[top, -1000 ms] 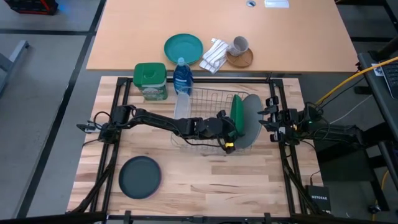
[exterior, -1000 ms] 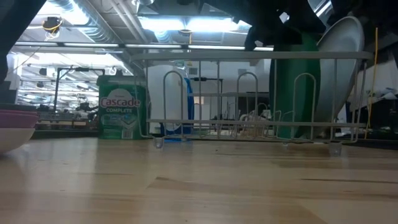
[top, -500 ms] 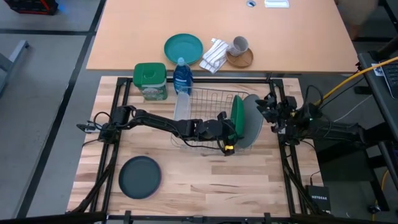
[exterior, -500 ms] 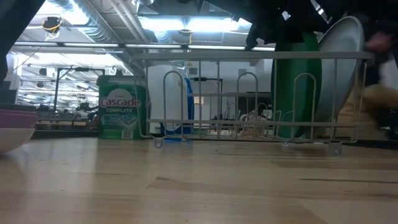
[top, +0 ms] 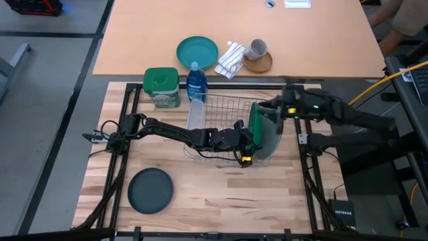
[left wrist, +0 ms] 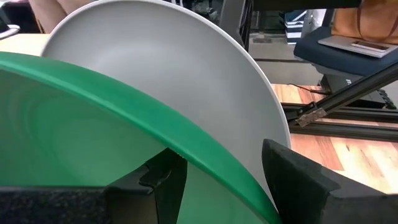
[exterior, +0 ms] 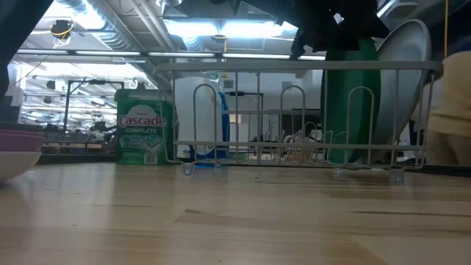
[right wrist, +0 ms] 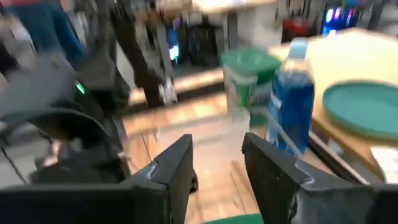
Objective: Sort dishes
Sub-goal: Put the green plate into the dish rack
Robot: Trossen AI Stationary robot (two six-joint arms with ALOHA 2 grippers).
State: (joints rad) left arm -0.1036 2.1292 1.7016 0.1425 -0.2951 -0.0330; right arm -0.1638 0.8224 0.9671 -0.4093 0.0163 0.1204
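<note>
A green plate (top: 255, 124) and a light grey plate (top: 270, 131) stand on edge in the right end of a wire dish rack (top: 221, 107), the grey one behind the green in the left wrist view. My left gripper (left wrist: 217, 168) is open and reaches level from the table's left. Its fingers stand on either side of the green plate's upper rim (left wrist: 186, 146). My right gripper (top: 265, 107) hovers open and empty above the two plates. A dark grey plate (top: 150, 190) lies flat on the near left of the table. At the low view's left edge a pink dish (exterior: 16, 137) rests on a white one. My left gripper straddles the green plate's rim (left wrist: 205, 163), one finger (left wrist: 166, 182) at the green face, the other (left wrist: 298, 177) on the grey plate's side with a gap showing. I cannot tell whether either finger touches the plate. The plate stands on edge in the rack.
A green-lidded detergent tub (top: 162, 87) and a blue bottle (top: 196, 82) stand behind the rack. On the far table are a teal plate (top: 197, 51), a cloth (top: 231, 59) and a mug (top: 257, 48). A person (top: 401, 20) is at the far right.
My right gripper has risen from beside the grey plate at the rack's right end. It has swung up and toward the table's far-left side over the plates, tipping from pointing down to nearly level. The plates have kept their places.
</note>
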